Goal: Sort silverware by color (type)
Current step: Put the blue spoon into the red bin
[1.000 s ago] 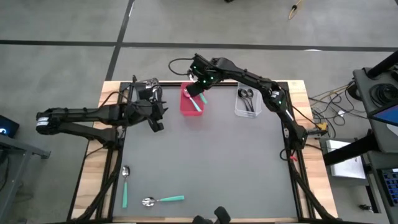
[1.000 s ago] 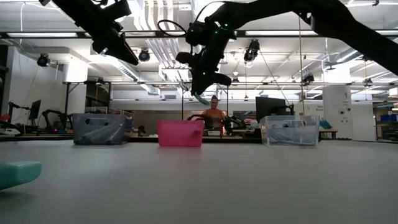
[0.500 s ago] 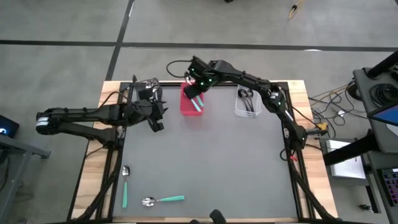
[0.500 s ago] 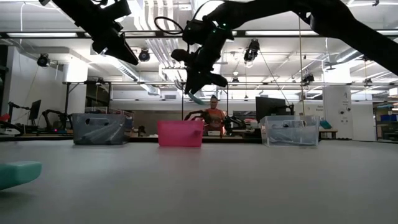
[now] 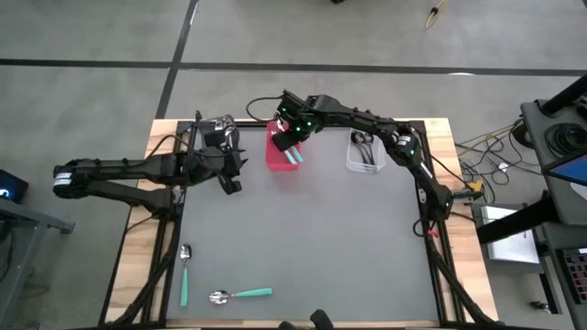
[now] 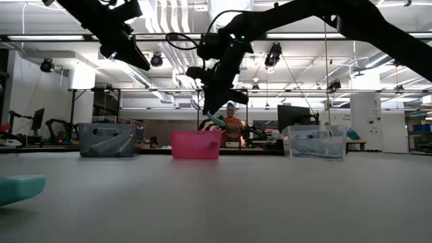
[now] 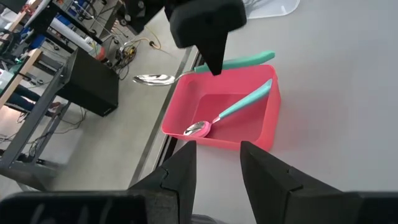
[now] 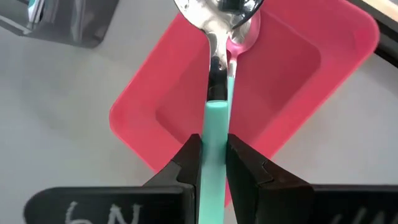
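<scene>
Now the right claw (image 8: 212, 163) is grasping a teal spoon (image 8: 214, 134) by its handle, holding it above the pink bin (image 5: 278, 158), where 1 teal spoon (image 7: 231, 111) is lying. Next, releasing it squarely inside. The left claw (image 7: 216, 172), released, is hovering beside the bin.

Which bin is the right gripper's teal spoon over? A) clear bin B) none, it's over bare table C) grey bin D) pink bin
D: the right gripper is shut on the teal spoon directly above the pink bin, where another teal spoon already lies.
</scene>
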Available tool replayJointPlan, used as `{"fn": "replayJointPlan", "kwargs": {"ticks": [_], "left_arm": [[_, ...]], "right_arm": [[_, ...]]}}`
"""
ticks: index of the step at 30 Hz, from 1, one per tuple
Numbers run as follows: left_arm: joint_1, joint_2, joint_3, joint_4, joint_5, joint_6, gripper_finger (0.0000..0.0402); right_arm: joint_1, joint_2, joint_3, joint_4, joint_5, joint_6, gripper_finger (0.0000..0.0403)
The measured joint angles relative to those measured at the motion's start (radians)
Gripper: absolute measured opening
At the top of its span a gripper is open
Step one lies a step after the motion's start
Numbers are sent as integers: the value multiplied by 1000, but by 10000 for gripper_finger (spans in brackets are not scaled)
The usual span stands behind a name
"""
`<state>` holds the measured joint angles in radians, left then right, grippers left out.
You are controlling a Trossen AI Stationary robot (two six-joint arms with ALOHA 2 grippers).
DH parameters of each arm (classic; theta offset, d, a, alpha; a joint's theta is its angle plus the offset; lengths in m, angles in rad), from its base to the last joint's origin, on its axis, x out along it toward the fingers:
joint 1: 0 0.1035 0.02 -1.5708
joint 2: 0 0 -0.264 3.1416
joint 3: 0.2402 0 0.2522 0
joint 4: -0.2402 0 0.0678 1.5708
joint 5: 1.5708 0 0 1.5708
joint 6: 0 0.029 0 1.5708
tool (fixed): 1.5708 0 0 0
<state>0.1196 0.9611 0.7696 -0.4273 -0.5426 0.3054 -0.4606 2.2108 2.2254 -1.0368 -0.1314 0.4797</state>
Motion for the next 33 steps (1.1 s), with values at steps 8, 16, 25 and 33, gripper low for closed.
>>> {"fn": "replayJointPlan", "kwargs": {"ticks": [8,16,25,33], "left_arm": [[0,0,0,0,0,0,106],[0,0,0,0,0,0,106],[0,0,0,0,0,0,106],[0,0,0,0,0,0,106]], "right_arm": [[0,0,-43,67,0,10,39],[0,0,-87,133,0,26,47],[0,0,-109,174,1,20,54],[0,0,-109,208,1,18,65]]}}
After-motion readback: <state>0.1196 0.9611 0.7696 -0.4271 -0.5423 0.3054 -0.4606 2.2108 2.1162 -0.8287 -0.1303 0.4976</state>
